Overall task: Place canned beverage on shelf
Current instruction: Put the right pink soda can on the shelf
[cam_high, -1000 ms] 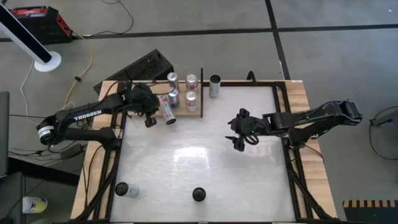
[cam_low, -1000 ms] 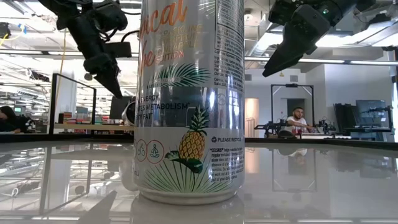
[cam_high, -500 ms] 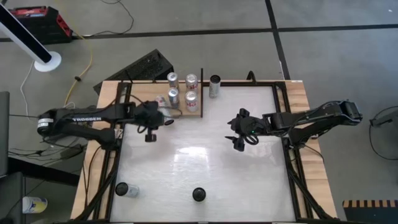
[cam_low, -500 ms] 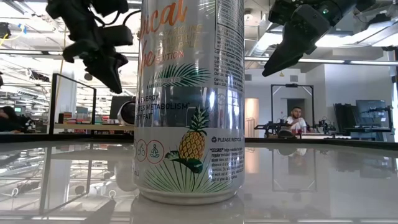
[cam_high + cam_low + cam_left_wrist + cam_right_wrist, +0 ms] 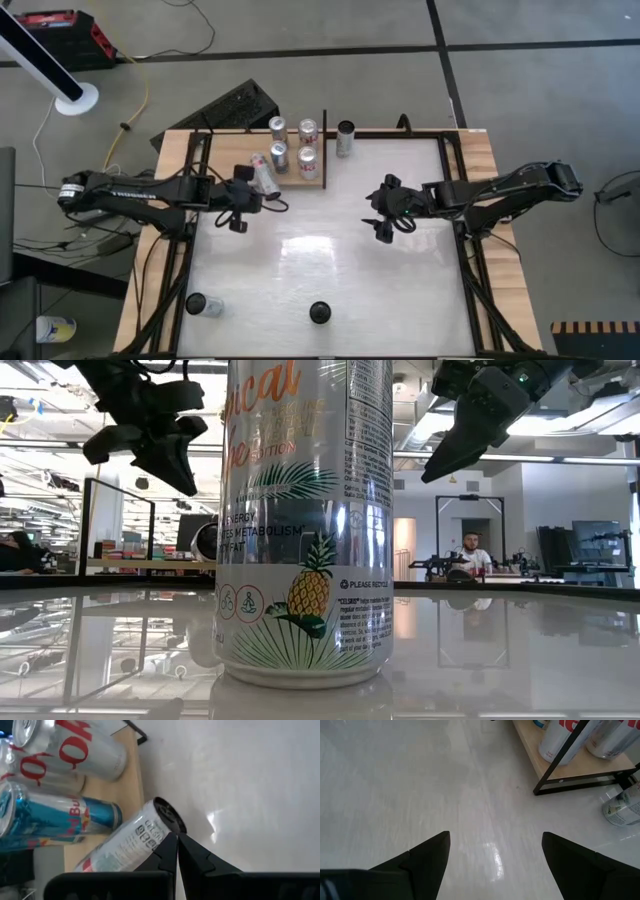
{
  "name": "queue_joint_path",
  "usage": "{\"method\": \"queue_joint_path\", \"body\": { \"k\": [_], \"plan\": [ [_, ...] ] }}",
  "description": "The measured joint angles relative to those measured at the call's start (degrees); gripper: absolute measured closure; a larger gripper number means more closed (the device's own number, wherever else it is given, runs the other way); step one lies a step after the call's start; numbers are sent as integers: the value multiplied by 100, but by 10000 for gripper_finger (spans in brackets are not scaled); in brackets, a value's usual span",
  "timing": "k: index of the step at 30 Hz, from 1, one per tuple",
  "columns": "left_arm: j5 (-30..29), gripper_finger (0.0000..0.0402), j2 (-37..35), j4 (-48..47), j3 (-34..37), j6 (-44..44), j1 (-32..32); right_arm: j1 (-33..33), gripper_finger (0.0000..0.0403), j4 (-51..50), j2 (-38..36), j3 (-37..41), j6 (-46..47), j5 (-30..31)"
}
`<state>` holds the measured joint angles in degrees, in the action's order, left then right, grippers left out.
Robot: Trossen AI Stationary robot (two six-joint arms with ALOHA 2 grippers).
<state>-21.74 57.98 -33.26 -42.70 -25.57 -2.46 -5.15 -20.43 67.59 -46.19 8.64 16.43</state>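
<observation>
The shelf (image 5: 300,168) is carrying four upright cans; a fifth can (image 5: 264,176) is lying tilted at its edge, beside the left gripper (image 5: 238,207), whose jaws are fully closed and holding nothing; the right gripper (image 5: 383,212) is hanging over the tabletop (image 5: 330,250), jaws wide apart and empty.

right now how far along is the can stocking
Done: four cans stand on the shelf. In hand: nothing gripped; the left gripper is shut beside a tipped can lying at the shelf's edge, not upright. Right gripper waits open mid-table. Left: three more cans on the table, one just beside the shelf.
</observation>
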Motion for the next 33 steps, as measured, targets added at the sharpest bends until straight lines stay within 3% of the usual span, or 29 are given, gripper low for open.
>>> {"method": "queue_joint_path", "body": {
  "k": [7,19,23,27,33],
  "plan": [
    [46,358,56,5,0,-928,-55,0,65,-2,0,0,-9,2],
    [-311,149,472,375,0,-1955,-125,0,65,-13,2,0,-9,2],
    [-387,97,751,716,0,-2396,-197,0,65,-27,2,0,-9,2],
    [-532,75,879,864,0,-2641,-268,0,65,-39,2,0,-9,2],
    [-788,71,871,1051,0,-2491,-194,0,65,-54,2,0,-13,2]
  ]
}}
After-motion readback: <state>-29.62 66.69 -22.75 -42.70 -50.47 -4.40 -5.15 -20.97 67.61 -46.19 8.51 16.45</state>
